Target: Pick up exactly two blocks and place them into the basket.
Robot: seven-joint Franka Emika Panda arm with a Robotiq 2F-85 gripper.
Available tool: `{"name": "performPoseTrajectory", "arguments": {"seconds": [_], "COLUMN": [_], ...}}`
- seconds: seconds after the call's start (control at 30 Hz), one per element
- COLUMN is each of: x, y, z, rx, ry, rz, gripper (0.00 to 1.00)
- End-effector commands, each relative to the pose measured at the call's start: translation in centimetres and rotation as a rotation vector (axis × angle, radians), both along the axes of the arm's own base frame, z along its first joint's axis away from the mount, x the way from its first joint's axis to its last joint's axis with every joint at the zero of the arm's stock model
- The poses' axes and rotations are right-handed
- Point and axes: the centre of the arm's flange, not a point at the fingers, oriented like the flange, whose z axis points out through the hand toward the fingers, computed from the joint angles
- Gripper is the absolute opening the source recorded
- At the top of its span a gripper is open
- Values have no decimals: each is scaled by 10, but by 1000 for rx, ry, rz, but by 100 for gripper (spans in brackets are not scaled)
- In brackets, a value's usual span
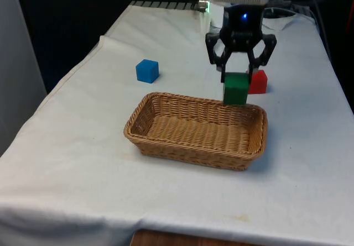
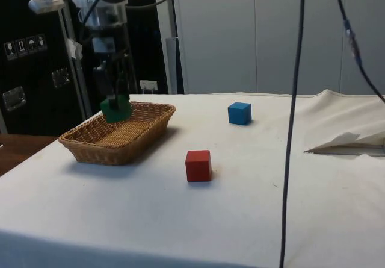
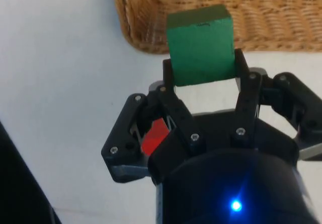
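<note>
The black two-finger gripper (image 1: 237, 76) is clamped on a green wooden cube (image 1: 235, 88), one finger on each side, and holds it in the air over the far rim of the oblong woven wicker basket (image 1: 166, 142). In the wrist view the green cube (image 3: 200, 44) sits between the fingers (image 3: 169, 74) above the basket's corner. The basket (image 2: 99, 147) holds no blocks; it stands on the white cloth near the middle of the table (image 1: 83, 163). A red cube (image 1: 258, 82) rests on the cloth just beyond the basket's far corner, and a blue cube (image 1: 147, 71) lies apart, nearer the table's edge at the front view's left. No readable writing appears on the blocks or basket.
</note>
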Motion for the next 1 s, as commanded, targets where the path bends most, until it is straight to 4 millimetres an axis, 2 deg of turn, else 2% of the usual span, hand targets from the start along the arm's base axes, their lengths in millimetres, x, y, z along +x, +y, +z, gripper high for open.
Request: {"name": "performPoseTrajectory", "arguments": {"seconds": [0.0, 0.2, 0.23, 0.5, 0.83, 0.87, 0.97], "x": [6, 21, 19, 36, 46, 44, 47], "y": [0, -3, -2, -15, -20, -19, -17], "z": [-4, -20, -17, -45, -64, -61, -71], "rx": [1, -17, -22, -40, -57, -62, -68], "ry": [3, 0, -3, -2, -2, -3, 1], "rz": [-6, -17, -12, -37, -67, -58, -72], "gripper": [1, 1, 1, 1, 1, 1, 1]}}
